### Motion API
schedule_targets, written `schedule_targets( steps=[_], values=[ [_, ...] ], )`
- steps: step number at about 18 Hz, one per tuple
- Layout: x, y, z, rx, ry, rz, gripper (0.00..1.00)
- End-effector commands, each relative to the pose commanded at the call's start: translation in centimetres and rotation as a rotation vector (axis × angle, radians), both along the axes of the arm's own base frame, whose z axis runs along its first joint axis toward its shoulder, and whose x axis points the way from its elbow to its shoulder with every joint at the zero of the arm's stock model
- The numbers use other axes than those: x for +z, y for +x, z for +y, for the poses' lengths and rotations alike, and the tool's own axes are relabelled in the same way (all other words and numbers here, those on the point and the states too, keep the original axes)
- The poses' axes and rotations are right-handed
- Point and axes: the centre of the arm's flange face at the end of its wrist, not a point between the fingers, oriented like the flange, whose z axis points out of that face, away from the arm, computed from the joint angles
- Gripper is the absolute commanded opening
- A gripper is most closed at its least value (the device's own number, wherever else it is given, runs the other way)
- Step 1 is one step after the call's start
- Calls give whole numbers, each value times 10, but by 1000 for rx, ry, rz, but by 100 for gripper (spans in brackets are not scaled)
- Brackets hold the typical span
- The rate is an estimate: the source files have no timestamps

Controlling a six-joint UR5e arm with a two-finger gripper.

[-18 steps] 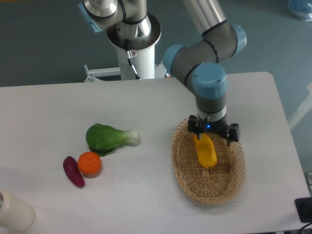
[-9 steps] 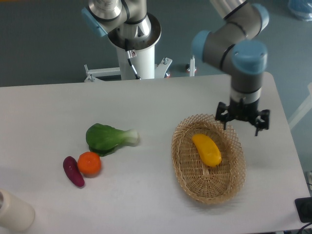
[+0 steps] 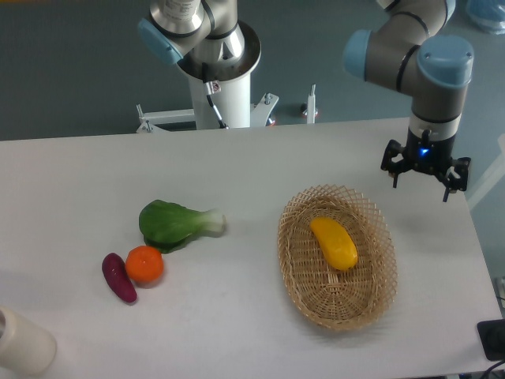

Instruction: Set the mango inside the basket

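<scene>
The mango (image 3: 334, 243) lies inside the basket (image 3: 293, 260), smooth, firm and probably slippery, best pinched across its narrow middle, while the gripper (image 3: 424, 175) hangs spread and empty above the table (image 3: 237, 166), up-right of the basket.

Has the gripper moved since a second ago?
Yes. The gripper was over the mango in the basket; it has lifted away up and right, past the rim, open and empty.

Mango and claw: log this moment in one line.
mango: lying in basket | claw: open, empty, raised beyond basket | task: placed
</scene>
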Motion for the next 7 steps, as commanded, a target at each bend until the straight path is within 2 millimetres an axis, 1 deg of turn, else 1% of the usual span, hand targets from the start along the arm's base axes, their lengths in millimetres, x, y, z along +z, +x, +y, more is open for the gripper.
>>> schedule_targets(
  steps=[2,7],
  values=[
    [-3,1,2,-37,-10,1,100],
    [-5,2,1,-37,-35,2,100]
  ],
)
